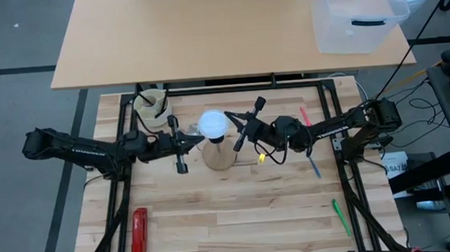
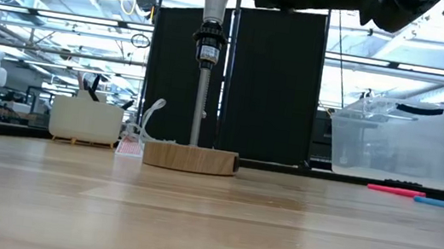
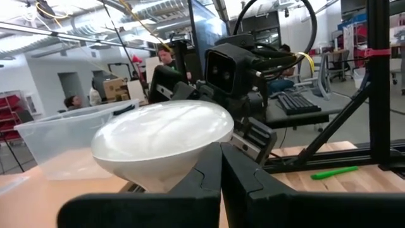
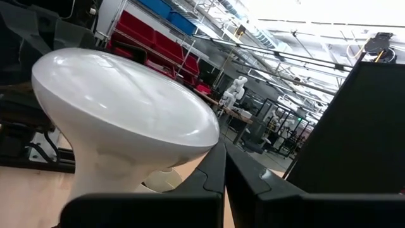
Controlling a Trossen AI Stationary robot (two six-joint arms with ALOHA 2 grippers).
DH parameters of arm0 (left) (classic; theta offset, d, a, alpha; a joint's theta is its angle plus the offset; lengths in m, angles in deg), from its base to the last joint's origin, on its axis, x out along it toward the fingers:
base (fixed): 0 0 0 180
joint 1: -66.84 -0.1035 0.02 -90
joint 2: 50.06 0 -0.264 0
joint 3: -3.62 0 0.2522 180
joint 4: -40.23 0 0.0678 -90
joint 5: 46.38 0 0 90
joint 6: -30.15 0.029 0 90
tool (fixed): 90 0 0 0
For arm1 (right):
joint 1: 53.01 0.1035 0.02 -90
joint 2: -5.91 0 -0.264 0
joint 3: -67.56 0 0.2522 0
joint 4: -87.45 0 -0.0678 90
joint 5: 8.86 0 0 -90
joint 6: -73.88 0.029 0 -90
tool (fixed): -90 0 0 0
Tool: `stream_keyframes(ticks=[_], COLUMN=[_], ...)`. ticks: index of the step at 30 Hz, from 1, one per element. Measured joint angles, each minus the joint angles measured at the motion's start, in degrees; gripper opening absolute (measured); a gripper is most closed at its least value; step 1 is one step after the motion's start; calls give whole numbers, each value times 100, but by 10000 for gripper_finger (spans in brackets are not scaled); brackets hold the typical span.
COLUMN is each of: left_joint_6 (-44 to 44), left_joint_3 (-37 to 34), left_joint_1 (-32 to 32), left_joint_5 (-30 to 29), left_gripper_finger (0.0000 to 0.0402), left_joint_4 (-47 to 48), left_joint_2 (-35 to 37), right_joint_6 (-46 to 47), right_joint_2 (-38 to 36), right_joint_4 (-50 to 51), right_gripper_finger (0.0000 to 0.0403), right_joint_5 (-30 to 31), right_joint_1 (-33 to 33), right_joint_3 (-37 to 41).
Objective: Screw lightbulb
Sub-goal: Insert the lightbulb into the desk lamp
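The white lightbulb (image 1: 213,124) stands upright in a black socket (image 2: 208,41) on a thin rod above the round wooden disc (image 2: 190,156). My left gripper (image 1: 194,141) is shut just left of the bulb, at the height of its taper. In the left wrist view its fingertips (image 3: 221,166) stand in front of the bulb's lower taper (image 3: 161,174). My right gripper (image 1: 233,129) is shut just right of the bulb. In the right wrist view its fingertips (image 4: 224,166) stand beside the bulb's wide head. My left gripper's shut fingertips (image 3: 209,174) come level from the table's left at the bulb's taper; whether they touch it, I cannot tell. My right gripper's shut fingertips (image 4: 212,168) come level from the table's right beside the bulb's wide head; whether they touch it, I cannot tell.
A red tool (image 1: 139,233) lies near the front left. A green pen (image 1: 341,217), a blue pen (image 1: 313,166) and a pink pen (image 1: 304,116) lie on the right. A white holder (image 1: 151,107) stands at the far left. A clear bin (image 1: 360,9) sits on the far table.
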Motion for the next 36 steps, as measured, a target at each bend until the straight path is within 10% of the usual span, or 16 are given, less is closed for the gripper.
stream_keyframes(ticks=[36], left_joint_6=[-9], left_joint_3=[-2], left_joint_1=[-2], left_joint_5=[-325], left_gripper_finger=[0], left_joint_4=[333], left_joint_2=[255], right_joint_6=[44], right_joint_2=[-2], right_joint_4=[96], right_gripper_finger=[0], right_joint_5=[439], right_joint_1=[327], right_joint_3=[-2])
